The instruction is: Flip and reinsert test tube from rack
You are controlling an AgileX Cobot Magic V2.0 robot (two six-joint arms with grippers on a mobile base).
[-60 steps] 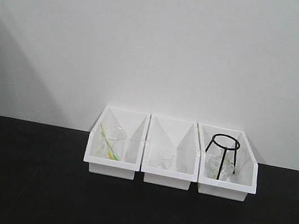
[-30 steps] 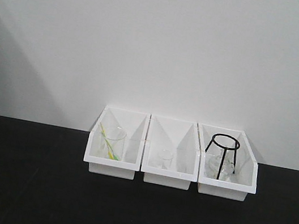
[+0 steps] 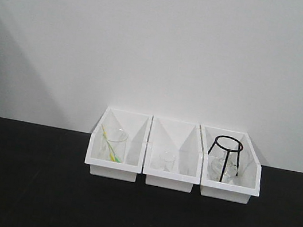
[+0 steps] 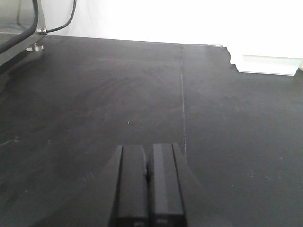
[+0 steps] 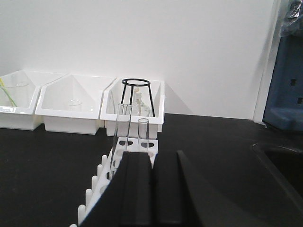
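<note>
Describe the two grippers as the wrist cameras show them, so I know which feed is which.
Both look alike: matte black, with two flat, slab-like jaws running side by side and flaring wider toward the camera. The left gripper shows squared tips with a thin seam between the jaws. The right gripper has a slanted black flank on its right side. No markings or cables are visible on either.

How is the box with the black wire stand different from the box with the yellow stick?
The right bin holds a black tripod stand over some glassware; the left bin holds a clear beaker with a yellow-green stick leaning inside. The tripod rises above its bin's front wall; the beaker sits lower. Both bins are white, open-topped, and stand in one row.
</note>
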